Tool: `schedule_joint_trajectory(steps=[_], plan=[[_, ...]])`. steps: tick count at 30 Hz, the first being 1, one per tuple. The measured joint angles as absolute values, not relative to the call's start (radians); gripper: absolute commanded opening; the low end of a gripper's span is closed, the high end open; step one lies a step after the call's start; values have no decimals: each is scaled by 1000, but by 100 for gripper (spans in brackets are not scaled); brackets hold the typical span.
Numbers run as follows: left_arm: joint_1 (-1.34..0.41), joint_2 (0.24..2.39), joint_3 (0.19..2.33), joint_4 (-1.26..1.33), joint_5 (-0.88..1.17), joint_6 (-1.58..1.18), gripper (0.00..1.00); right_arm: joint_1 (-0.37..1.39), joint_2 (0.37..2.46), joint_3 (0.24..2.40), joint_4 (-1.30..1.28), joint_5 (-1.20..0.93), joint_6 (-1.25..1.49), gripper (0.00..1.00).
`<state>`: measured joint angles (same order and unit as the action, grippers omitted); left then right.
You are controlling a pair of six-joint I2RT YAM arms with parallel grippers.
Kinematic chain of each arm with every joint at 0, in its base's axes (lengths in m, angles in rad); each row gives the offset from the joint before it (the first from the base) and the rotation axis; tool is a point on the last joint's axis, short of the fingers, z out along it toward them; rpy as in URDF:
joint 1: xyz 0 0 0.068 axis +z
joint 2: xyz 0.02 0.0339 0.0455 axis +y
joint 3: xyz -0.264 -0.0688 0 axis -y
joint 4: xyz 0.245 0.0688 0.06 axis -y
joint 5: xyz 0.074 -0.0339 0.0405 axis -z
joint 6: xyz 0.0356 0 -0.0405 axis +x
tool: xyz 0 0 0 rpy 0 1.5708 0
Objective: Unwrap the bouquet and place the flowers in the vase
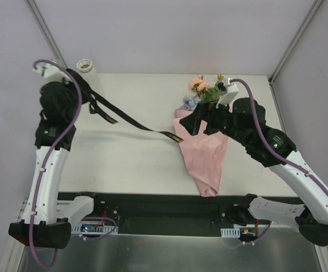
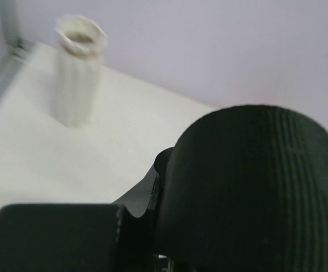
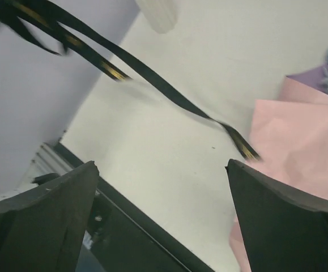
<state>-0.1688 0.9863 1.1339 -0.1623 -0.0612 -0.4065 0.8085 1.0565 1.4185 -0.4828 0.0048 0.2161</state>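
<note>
— Step?
— Untying. Left end effector point(image 1: 67, 75) clenched on black ribbon point(image 1: 131, 120) near the vase point(image 1: 89, 70); right end effector point(image 1: 200, 124) released over the bouquet point(image 1: 206, 148) on the tabletop point(image 1: 130, 170).
— Next?
— Likely shed ribbon, then spread the paper point(image 1: 209, 177).

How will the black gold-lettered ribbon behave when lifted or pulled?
Probably floppy: the black ribbon with gold lettering sags and twists between the left fingers and the pink paper-wrapped bouquet. Likely light, since a loose tail dangles off it. Its far end swings free in the air at the paper's edge, so a pull won't tug the wrapping.
</note>
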Motion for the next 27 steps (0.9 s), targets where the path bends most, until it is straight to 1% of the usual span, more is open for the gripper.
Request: schedule_joint_trajectory(steps=[3, 5, 7, 9, 11, 17, 21, 27], plan=[[6, 1021, 1357, -284, -82, -391, 0, 809, 1041, 1340, -535, 62, 178, 100], [50, 1046, 1486, -322, -88, -371, 0, 809, 1044, 1290, -564, 85, 163, 100], [56, 1072, 1575, -337, -79, -355, 0, 809, 1045, 1239, -588, 99, 152, 100], [56, 1088, 1608, -337, -60, -352, 0, 809, 1049, 1202, -606, 105, 145, 100], [56, 1102, 1602, -347, -47, -352, 0, 809, 1054, 1184, -618, 110, 141, 100], [63, 1194, 1495, -390, 2, -356, 0, 809, 1055, 1178, -622, 125, 120, 100], [123, 1267, 1430, -426, 16, -379, 0, 809, 1051, 1173, -619, 137, 109, 100], [205, 1316, 1414, -439, -118, -403, 0, 809, 1040, 1138, -619, 147, 101, 99]])
